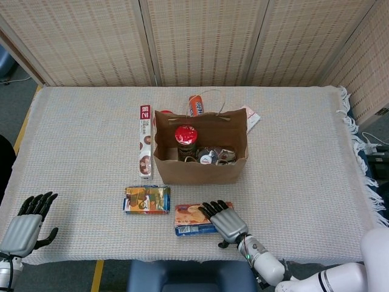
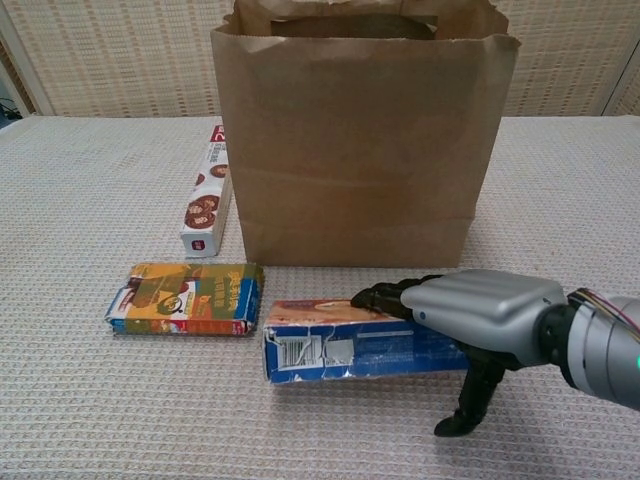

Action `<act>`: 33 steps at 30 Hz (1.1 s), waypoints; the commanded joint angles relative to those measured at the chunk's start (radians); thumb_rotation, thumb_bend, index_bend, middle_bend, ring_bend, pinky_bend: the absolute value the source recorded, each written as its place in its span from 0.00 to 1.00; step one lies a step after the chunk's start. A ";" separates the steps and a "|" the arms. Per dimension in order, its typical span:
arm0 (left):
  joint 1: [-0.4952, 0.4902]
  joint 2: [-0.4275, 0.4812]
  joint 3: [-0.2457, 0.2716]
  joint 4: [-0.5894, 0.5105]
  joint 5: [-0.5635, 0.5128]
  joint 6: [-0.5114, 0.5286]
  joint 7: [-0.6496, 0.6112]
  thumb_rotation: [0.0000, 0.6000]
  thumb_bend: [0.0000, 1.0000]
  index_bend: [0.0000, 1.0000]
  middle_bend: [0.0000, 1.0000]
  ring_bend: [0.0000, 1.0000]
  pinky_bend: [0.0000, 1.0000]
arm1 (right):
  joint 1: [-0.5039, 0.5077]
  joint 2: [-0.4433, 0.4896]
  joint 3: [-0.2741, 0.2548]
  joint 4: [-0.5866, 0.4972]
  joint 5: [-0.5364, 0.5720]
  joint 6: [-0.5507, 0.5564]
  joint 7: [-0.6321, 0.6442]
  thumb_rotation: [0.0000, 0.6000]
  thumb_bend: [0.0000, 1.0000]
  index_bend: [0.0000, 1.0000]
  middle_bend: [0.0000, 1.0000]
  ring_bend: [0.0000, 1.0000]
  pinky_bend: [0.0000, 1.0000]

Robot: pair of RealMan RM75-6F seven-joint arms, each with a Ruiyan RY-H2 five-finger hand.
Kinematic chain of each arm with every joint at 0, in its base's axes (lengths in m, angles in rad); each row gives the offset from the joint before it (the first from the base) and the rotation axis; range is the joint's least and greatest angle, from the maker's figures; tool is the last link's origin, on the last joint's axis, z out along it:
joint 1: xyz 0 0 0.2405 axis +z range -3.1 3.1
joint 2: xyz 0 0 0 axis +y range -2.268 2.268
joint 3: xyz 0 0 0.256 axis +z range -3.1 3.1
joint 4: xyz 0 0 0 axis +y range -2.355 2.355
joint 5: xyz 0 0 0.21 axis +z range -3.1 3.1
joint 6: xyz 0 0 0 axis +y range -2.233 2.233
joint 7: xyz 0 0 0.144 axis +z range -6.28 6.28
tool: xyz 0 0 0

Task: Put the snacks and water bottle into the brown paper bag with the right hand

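The brown paper bag [image 1: 200, 167] [image 2: 360, 150] stands open mid-table with a red-capped bottle [image 1: 186, 135] and small snacks [image 1: 214, 156] inside. In front of it the orange chip box [image 1: 189, 219] [image 2: 345, 350] is tipped onto its long edge, blue side facing the chest view. My right hand [image 1: 223, 222] [image 2: 485, 315] grips its right end, fingers curled over the top and thumb down at the near side. A colourful snack pack [image 1: 146, 199] [image 2: 188, 298] lies just left of it. My left hand [image 1: 24, 228] rests at the front left corner, fingers spread, holding nothing.
A long white-and-red box [image 1: 144, 149] [image 2: 205, 205] lies along the bag's left side. Behind the bag are an orange can [image 1: 195, 104] and a white packet [image 1: 250, 117]. Woven screens stand behind the table. The cloth's fringed edge [image 1: 358, 152] runs down the right.
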 commanded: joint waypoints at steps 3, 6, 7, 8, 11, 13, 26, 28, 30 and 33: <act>0.001 0.001 0.000 -0.002 0.000 0.002 -0.002 1.00 0.37 0.00 0.00 0.00 0.02 | -0.043 -0.049 -0.002 0.037 -0.112 0.100 0.024 1.00 0.41 0.34 0.32 0.36 0.58; 0.003 0.001 0.001 -0.003 0.001 0.004 -0.002 1.00 0.37 0.00 0.00 0.00 0.02 | -0.066 -0.057 -0.011 0.052 -0.171 0.121 0.052 1.00 0.49 0.65 0.55 0.60 0.76; 0.003 0.002 0.001 -0.003 0.001 0.005 -0.002 1.00 0.37 0.00 0.00 0.00 0.02 | -0.073 -0.053 -0.013 0.053 -0.188 0.125 0.062 1.00 0.50 0.68 0.57 0.63 0.77; 0.004 0.002 0.001 -0.003 0.001 0.005 -0.002 1.00 0.37 0.00 0.00 0.00 0.02 | -0.077 -0.048 -0.014 0.051 -0.195 0.126 0.066 1.00 0.51 0.69 0.58 0.64 0.78; 0.004 0.001 0.001 -0.003 0.000 0.005 -0.002 1.00 0.37 0.00 0.00 0.00 0.02 | -0.087 -0.023 -0.011 0.028 -0.211 0.129 0.084 1.00 0.52 0.70 0.59 0.64 0.79; 0.004 0.001 0.000 -0.005 -0.001 0.005 -0.002 1.00 0.37 0.00 0.00 0.00 0.02 | -0.096 0.001 -0.005 0.002 -0.230 0.129 0.112 1.00 0.52 0.71 0.59 0.64 0.79; 0.005 -0.003 -0.002 -0.007 -0.005 0.007 0.009 1.00 0.37 0.00 0.00 0.00 0.02 | -0.174 0.169 0.026 -0.124 -0.478 0.163 0.358 1.00 0.55 0.77 0.64 0.68 0.85; 0.005 -0.005 -0.002 -0.006 -0.007 0.007 0.013 1.00 0.37 0.00 0.00 0.00 0.02 | -0.183 0.187 0.038 -0.142 -0.511 0.167 0.403 1.00 0.55 0.77 0.64 0.68 0.85; 0.004 -0.006 -0.002 -0.006 -0.010 0.004 0.016 1.00 0.37 0.00 0.00 0.00 0.02 | -0.190 0.200 0.048 -0.155 -0.543 0.169 0.439 1.00 0.55 0.77 0.64 0.68 0.85; 0.002 -0.007 -0.004 -0.007 -0.016 0.000 0.024 1.00 0.37 0.00 0.00 0.00 0.02 | -0.197 0.221 0.073 -0.190 -0.589 0.171 0.507 1.00 0.55 0.77 0.64 0.68 0.85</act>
